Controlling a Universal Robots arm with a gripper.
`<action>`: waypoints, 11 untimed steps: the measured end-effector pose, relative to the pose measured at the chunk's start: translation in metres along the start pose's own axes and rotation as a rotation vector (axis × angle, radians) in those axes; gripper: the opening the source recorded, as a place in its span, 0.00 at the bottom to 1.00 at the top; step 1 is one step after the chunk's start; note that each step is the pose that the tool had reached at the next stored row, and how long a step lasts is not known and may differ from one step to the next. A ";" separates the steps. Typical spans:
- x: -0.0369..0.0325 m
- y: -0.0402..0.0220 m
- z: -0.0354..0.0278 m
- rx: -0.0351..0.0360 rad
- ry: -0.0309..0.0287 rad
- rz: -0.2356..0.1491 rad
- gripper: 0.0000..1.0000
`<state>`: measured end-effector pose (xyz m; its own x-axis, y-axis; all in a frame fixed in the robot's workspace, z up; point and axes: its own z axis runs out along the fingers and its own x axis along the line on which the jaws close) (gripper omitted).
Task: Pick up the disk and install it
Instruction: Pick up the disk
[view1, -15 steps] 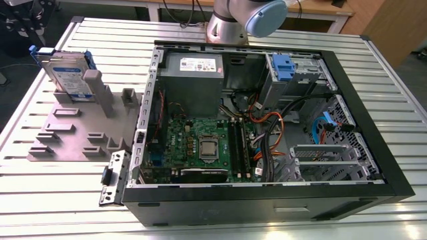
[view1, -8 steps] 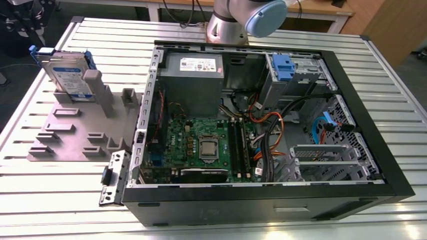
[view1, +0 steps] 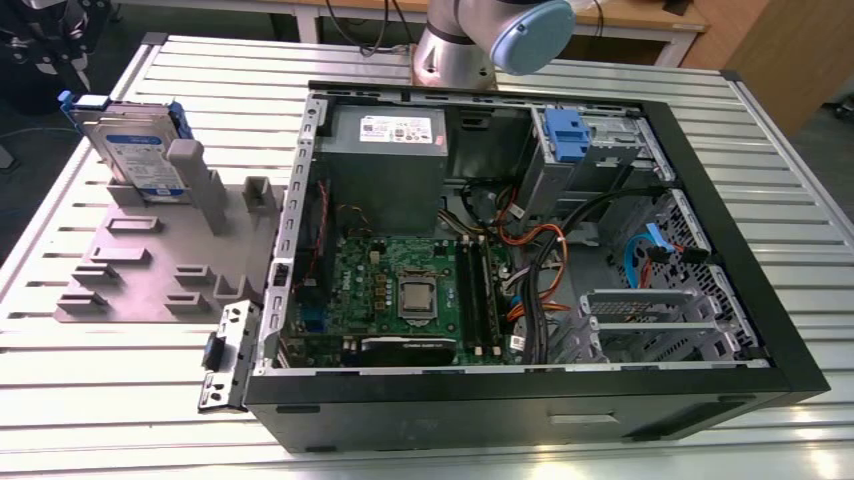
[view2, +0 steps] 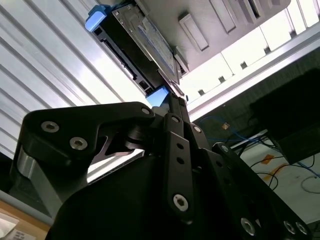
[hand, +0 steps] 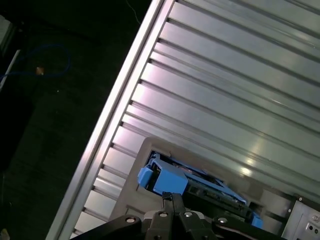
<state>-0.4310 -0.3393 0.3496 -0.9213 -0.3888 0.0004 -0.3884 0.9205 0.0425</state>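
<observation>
Standing on edge in a grey plastic holder (view1: 147, 270), presumably for easy gripping, the flat silver blue-framed disk (hand: 172, 181) sits just ahead of the clenched, empty black claw (hand: 171, 196).

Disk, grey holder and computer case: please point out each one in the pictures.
disk (view1: 131, 148): exterior view, on its blue-and-white label.
grey holder (view1: 142, 284): exterior view, on its flat base.
computer case (view1: 534, 396): exterior view, on its black outer wall.

The disk (view1: 134, 150) stands upright in a stand (view1: 147, 270) on the worktop (view1: 134, 400), at the exterior view's left of the open computer case (view1: 534, 390).
</observation>
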 end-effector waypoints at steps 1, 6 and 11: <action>0.0000 0.0000 0.0000 0.0000 0.0002 -0.005 0.11; 0.0000 0.0000 0.0000 0.0000 0.0006 -0.012 0.11; 0.0000 0.0000 0.0000 0.0000 0.0005 -0.012 0.11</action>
<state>-0.4310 -0.3393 0.3496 -0.9167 -0.3996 0.0004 -0.3992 0.9159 0.0425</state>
